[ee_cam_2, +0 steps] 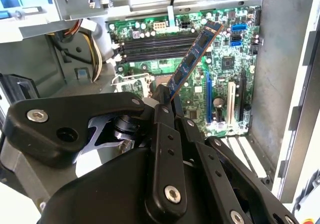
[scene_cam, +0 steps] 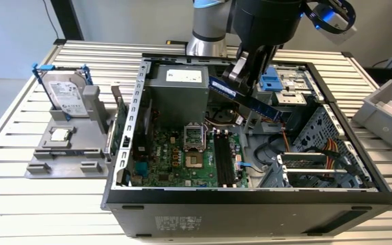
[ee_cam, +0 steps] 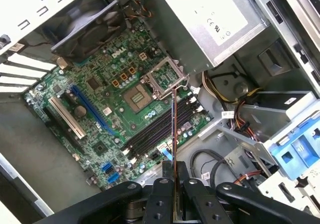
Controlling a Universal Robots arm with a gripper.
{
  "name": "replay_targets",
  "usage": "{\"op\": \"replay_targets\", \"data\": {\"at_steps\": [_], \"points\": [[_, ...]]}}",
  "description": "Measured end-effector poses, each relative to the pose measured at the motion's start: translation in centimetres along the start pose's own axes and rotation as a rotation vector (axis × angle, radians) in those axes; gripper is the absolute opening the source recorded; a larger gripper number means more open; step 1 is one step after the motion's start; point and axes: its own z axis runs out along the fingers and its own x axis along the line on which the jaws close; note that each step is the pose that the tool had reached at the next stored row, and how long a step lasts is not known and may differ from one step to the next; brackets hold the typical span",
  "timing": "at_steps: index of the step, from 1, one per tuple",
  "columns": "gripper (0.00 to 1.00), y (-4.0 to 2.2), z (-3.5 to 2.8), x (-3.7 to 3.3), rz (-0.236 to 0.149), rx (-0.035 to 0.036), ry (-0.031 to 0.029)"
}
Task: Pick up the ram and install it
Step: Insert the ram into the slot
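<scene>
Slatted table (scene_cam: 39,214): computer case (scene_cam: 250,214), grey fixture (scene_cam: 67,155).

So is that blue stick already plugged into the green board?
No, the gripper holds the ram tilted in the air, clear of the black slots.

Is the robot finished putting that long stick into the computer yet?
Not yet. Done: the ram is picked up, with the gripper shut on it. In hand: it hangs tilted in the air above the motherboard, touching nothing there. Left: the black slots look empty, so the ram is not yet plugged in.
</scene>
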Motion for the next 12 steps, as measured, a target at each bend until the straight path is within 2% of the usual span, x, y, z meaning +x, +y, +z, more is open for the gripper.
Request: {"op": "replay_targets", "data": {"at_steps": [5, 12], "points": [[0.0, 0.0, -0.01, 0.0, 0.032, 0.0026, 0.0004], [0.0, 0.0, -0.01, 0.0, 0.098, 0.0075, 0.0005]]}}
